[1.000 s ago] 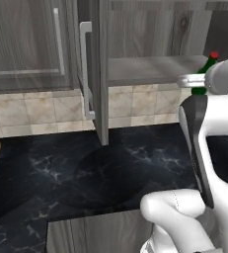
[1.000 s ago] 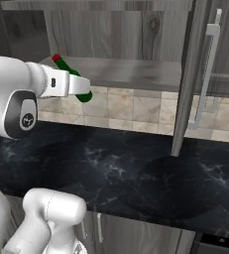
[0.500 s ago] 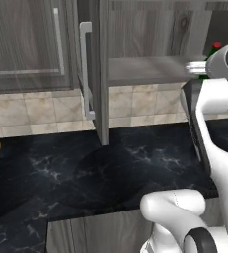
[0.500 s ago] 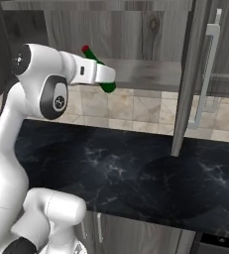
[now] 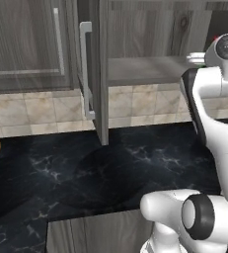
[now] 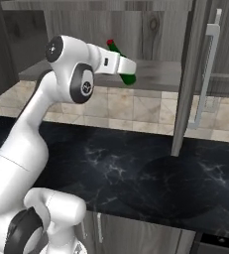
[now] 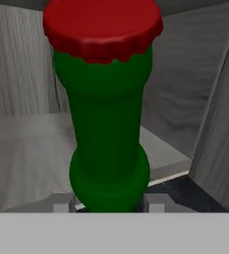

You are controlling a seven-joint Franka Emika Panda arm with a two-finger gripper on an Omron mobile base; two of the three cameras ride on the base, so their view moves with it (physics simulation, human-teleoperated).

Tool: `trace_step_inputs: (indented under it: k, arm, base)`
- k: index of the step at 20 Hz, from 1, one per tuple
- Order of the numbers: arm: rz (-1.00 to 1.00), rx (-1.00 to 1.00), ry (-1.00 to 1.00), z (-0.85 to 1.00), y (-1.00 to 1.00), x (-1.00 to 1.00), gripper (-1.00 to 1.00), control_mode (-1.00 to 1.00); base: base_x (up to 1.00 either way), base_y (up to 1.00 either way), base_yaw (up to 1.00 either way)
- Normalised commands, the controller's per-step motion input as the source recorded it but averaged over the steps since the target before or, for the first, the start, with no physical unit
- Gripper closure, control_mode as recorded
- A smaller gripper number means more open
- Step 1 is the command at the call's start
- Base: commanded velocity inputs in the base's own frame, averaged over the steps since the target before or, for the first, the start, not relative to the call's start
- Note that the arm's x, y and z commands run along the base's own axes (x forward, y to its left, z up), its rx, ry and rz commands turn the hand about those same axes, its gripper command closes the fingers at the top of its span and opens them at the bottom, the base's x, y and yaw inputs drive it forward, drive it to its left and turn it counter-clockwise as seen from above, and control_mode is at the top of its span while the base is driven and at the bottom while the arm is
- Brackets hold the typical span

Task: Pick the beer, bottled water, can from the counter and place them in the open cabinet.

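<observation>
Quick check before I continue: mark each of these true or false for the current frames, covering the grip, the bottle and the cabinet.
1. The gripper is shut on the beer. True.
2. The beer has a white cap. False: its cap is red.
3. The open cabinet has its door swung open, bar handle showing. True.
4. The beer stands on the counter. False: it is held up at the cabinet's shelf level.

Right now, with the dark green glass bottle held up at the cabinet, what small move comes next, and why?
Probably carry the red-capped dark green glass bottle further over the grey wood-grain shelf, then lower it: the gripper holds it tilted near the shelf's edge.
</observation>
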Motion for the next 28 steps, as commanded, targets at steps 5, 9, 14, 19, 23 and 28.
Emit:
trace_step_inputs:
  k: [5, 9, 14, 19, 23, 28]
  arm:
    - [-0.06, 0.04, 0.02, 0.06, -0.42, 0.59, 1.0, -1.0]
    - [-0.04, 0.05, 0.01, 0.02, -0.39, 0.56, 1.0, -1.0]
    - [-0.01, 0.01, 0.0, 0.0, -0.24, 0.37, 1.0, -1.0]
    - [-0.01, 0.0, 0.0, 0.0, -0.16, 0.3, 1.0, -1.0]
    - [-0.02, 0.0, 0.0, -0.06, -0.08, 0.26, 1.0, -1.0]
    - [-0.01, 0.0, 0.0, -0.02, 0.0, 0.1, 1.0, -1.0]
  base:
    - [0.0, 0.0, 0.0]
    - [0.0, 0.0, 0.0]
    - [0.0, 0.0, 0.0]
    - [0.0, 0.0, 0.0]
    - [0.0, 0.0, 0.0]
    - [0.0, 0.0, 0.0]
